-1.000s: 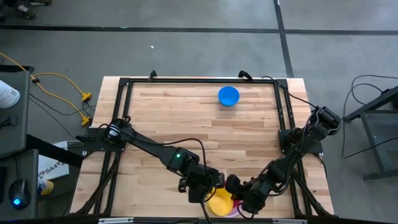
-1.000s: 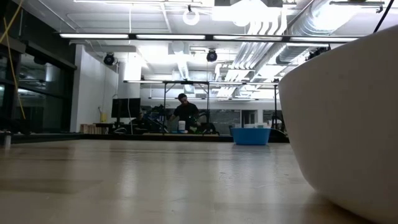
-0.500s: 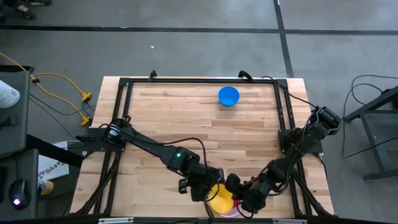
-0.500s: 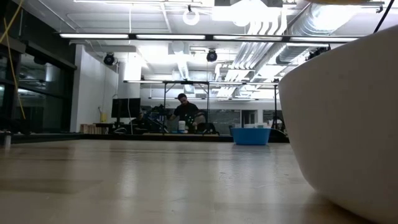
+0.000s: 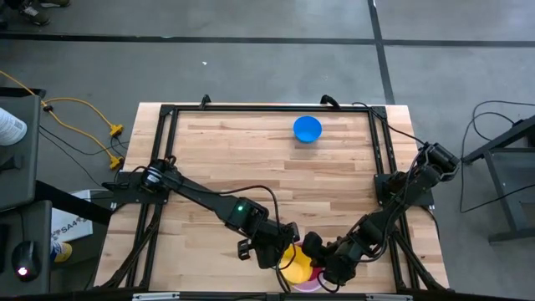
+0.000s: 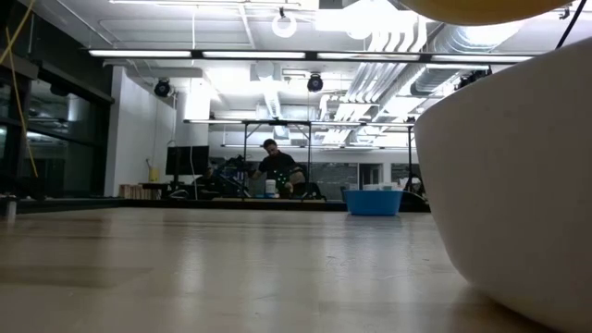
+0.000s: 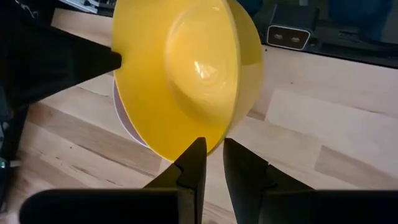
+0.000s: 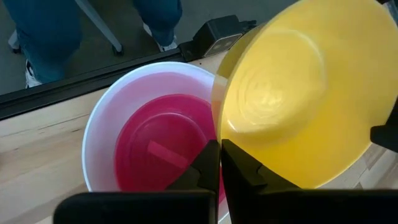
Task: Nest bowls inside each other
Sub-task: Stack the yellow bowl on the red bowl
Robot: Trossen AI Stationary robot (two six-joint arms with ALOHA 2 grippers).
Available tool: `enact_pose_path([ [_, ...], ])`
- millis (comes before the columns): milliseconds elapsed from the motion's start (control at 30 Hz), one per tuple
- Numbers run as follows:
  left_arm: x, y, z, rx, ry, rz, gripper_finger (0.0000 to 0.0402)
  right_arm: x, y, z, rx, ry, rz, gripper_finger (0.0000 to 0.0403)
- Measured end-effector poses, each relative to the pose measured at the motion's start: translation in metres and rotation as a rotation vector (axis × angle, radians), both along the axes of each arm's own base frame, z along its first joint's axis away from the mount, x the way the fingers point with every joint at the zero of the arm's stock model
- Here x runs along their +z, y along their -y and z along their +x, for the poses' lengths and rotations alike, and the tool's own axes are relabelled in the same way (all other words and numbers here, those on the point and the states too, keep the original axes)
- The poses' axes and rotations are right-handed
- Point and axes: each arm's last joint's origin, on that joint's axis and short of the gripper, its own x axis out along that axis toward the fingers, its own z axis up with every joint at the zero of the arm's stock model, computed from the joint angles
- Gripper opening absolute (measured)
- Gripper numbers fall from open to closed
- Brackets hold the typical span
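A yellow bowl (image 5: 294, 266) hangs tipped on edge over the white bowl (image 8: 99, 124), which stands at the table's near edge and fills the low view's right (image 6: 509, 185). A pink bowl (image 8: 161, 149) sits inside the white one. My left gripper (image 7: 211, 146) is shut on the yellow bowl's rim. My right gripper (image 8: 219, 149), shut, meets the rim on the opposite side. A blue bowl (image 5: 307, 129) rests on its base at the far middle of the table. My left gripper pinches the yellow bowl's rim (image 7: 205, 134) between its two fingers, one inside the bowl and one outside, slanting down from the table's left. The bowl is lifted clear and stands nearly on edge. My right gripper's shut fingertips (image 8: 210, 155) lie at the rim (image 8: 216, 127) on the bowl's other side, slanting down from the right. Whether the rim lies between them, I cannot tell.
A black frame (image 5: 267, 109) runs round the wooden tabletop. The middle and far left of the table lie bare between the blue bowl and the near stack. A person (image 6: 276, 166) sits far behind the table; legs (image 8: 56, 37) stand beyond the near edge.
My left gripper has rolled about its own line while staying in place. The yellow bowl has tipped with it, and its edge now shows at the top of the low view.
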Motion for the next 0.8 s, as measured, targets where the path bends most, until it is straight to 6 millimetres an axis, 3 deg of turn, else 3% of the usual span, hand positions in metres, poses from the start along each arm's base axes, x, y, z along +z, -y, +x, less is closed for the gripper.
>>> enact_pose_path([
  [800, -0.004, -0.004, -0.0043, 0.162, -0.083, 0.012, 0.0052, -0.001, 0.0009, -0.0008, -0.011, -0.004, -0.019, 0.0002],
])
